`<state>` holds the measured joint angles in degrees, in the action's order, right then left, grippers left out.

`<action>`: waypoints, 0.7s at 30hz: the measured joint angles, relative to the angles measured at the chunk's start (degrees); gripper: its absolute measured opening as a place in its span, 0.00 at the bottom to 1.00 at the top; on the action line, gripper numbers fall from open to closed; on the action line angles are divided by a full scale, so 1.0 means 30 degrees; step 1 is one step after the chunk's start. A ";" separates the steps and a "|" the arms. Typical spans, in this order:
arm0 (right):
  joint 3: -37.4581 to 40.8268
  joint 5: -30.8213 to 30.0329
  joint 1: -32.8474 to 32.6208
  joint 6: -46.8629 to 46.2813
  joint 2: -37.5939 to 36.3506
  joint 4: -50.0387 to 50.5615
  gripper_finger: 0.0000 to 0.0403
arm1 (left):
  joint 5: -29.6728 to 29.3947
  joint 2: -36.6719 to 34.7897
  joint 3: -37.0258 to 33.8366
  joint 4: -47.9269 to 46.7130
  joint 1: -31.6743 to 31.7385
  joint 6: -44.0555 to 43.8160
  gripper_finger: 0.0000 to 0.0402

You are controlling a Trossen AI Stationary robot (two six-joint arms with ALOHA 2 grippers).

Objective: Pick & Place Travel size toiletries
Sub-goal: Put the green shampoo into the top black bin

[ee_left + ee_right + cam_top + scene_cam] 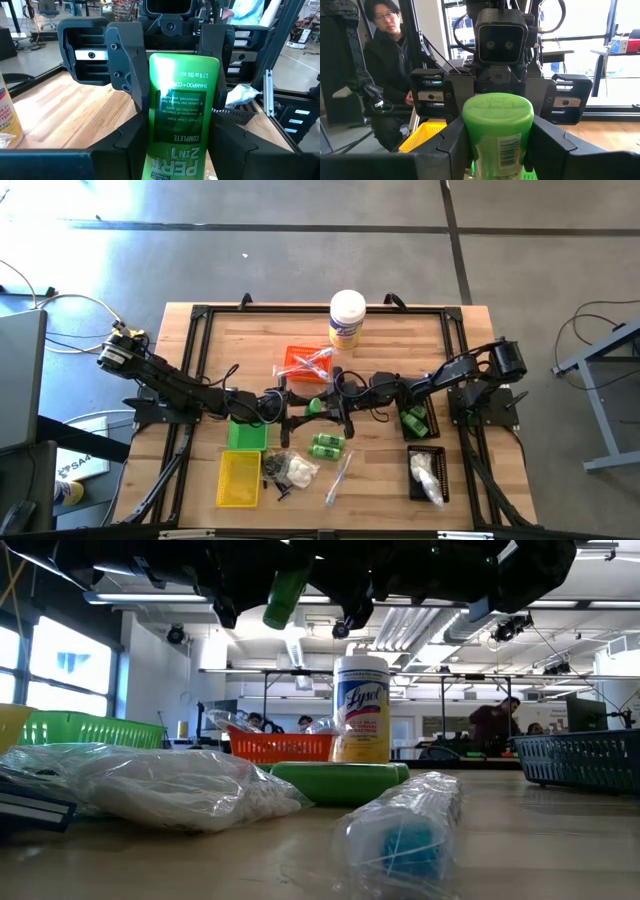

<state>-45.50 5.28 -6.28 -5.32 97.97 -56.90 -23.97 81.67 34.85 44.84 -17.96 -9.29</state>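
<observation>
A green shampoo bottle (316,406) hangs in the air over the middle of the table, tilted in the low view (285,598). My left gripper (298,406) and my right gripper (338,402) meet at it from opposite sides, both shut on it. Below lie two more green bottles (327,446), a clear bag of white fluffy bits (296,470) and a clear-wrapped stick (338,478). Pink-white sticks lie in the orange tray (307,364). More green bottles (415,421) and white bags (427,476) lie in black trays on the right. My left gripper (180,150) pinches the bottle's lower body (172,160) between its two fingers, level from the table's left, fingers across the bottle. The bottle is lifted clear. My right gripper (497,145) pinches the bottle's round green base end (497,117) between its two fingers (455,145), coming level from the table's right. The cap points down. The same fingers (125,70) flank the bottle's upper end in the left wrist view.
A white canister with a yellow label (347,318) stands at the far edge. A green tray (247,435) and a yellow tray (239,478) sit near left. A person (385,60) sits beyond the table's left side.
</observation>
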 joint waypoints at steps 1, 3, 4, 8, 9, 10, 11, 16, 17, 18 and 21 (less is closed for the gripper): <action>0.0000 0.0000 0.0000 0.0000 0.0000 -0.0003 0.40 | 0.0000 0.0000 0.0000 -0.0007 0.0000 0.0000 0.41; 0.0000 -0.0024 0.0000 0.0000 0.0000 -0.0007 0.40 | -0.0034 0.0000 0.0000 -0.0007 0.0000 -0.0004 0.42; 0.0000 -0.0056 0.0000 0.0000 0.0000 -0.0015 0.40 | -0.0055 0.0000 0.0000 -0.0013 0.0011 -0.0004 0.44; 0.0007 -0.0238 0.0015 -0.0018 0.0000 -0.0131 0.40 | -0.0117 0.0000 -0.0007 -0.0219 0.0343 0.0003 0.52; 0.0007 -0.0273 0.0015 -0.0015 0.0000 -0.0131 0.40 | -0.0077 0.0007 -0.0007 -0.0218 0.0465 0.0003 0.54; 0.0007 -0.0277 0.0015 -0.0015 0.0000 -0.0135 0.40 | -0.0058 0.0007 -0.0007 -0.0204 0.0565 0.0003 0.55; 0.0007 -0.0291 0.0022 -0.0015 0.0000 -0.0112 0.40 | -0.0044 0.0006 -0.0007 -0.0204 0.0626 0.0003 0.57; 0.0007 -0.0275 0.0086 0.0084 -0.0007 0.0257 0.40 | -0.0058 -0.0195 -0.0018 -0.0432 0.0605 0.0501 0.58; 0.0007 -0.0185 0.0141 0.0087 -0.0007 0.0376 0.40 | -0.0055 -0.0379 -0.0022 -0.0600 0.0607 0.0601 0.58; 0.0007 -0.0086 0.0228 0.0078 -0.0012 0.0561 0.40 | -0.0018 -0.0594 -0.0020 -0.0792 0.0612 0.0600 0.58; 0.0007 0.0392 0.0542 0.0070 -0.0543 0.1732 0.40 | 0.0021 -0.1551 -0.0029 -0.2295 0.0612 0.0513 0.58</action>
<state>-45.47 6.45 -4.66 -5.11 96.34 -51.71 -23.90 77.02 34.76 37.96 -16.12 -7.75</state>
